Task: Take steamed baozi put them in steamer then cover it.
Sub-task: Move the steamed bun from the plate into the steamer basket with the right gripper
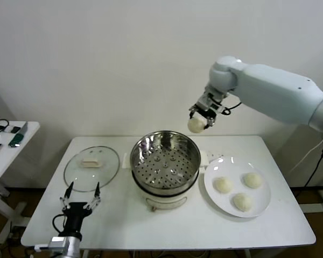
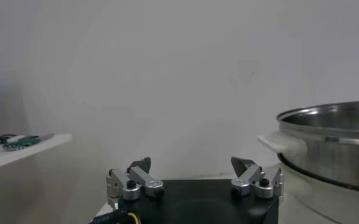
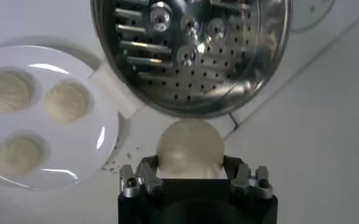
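My right gripper [image 1: 199,121] is shut on one cream-white baozi [image 1: 195,125] and holds it in the air above the far right rim of the steamer [image 1: 165,161]. In the right wrist view the baozi [image 3: 190,148] sits between the jaws with the steamer's perforated tray [image 3: 191,49] beyond it. Three more baozi [image 1: 242,201] lie on the white plate [image 1: 261,207] at the right. The glass cover [image 1: 91,168] with its white handle lies flat on the table left of the steamer. My left gripper [image 1: 81,194] is open and empty near the table's front left, just before the cover.
A small white side table [image 1: 5,156] with cables and a dark device stands at the far left. The steamer's metal wall [image 2: 331,143] shows at the side in the left wrist view. The white wall is close behind the table.
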Robot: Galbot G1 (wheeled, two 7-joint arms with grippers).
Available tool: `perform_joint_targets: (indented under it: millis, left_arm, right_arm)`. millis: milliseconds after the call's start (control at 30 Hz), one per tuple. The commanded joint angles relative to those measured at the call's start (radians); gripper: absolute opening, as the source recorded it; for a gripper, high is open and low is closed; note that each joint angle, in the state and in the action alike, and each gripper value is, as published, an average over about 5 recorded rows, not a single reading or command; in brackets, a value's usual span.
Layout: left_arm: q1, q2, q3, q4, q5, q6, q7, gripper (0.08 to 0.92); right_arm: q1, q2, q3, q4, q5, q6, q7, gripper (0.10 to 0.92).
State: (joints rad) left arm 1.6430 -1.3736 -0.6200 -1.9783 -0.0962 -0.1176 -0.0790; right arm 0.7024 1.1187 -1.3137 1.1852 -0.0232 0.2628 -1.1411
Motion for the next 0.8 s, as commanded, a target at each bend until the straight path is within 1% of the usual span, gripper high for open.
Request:
perform_joint_targets:
  millis: [33, 200, 367, 567, 800]
  left_arm:
    - [0.005, 0.013, 0.006, 0.002, 0.001, 0.003, 0.001, 0.823]
    - [0.006, 0.017, 0.009, -0.001, 0.005, 0.003, 0.001, 0.823]
    - [0.009, 0.015, 0.009, -0.006, 0.01, 0.002, 0.001, 0.823]
    - [0.013, 0.008, 0.01, -0.008, 0.014, 0.004, 0.002, 0.823]
    - [0.006, 0.01, 0.01, -0.004, 0.013, 0.009, 0.001, 0.823]
  right_arm:
    - [-0.024, 0.141, -0.028, 0.063, -0.123, 0.065, 0.005, 0.704]
    - [-0.104, 0.192, -0.011, 0.025, -0.242, 0.112, 0.012, 0.704]
    - [-0.195, 0.24, 0.015, -0.06, -0.339, 0.154, 0.024, 0.706]
    - [-0.255, 0.288, 0.034, -0.168, -0.379, 0.177, 0.037, 0.712]
    - [-0.281, 0.309, 0.045, -0.202, -0.381, 0.188, 0.039, 0.712]
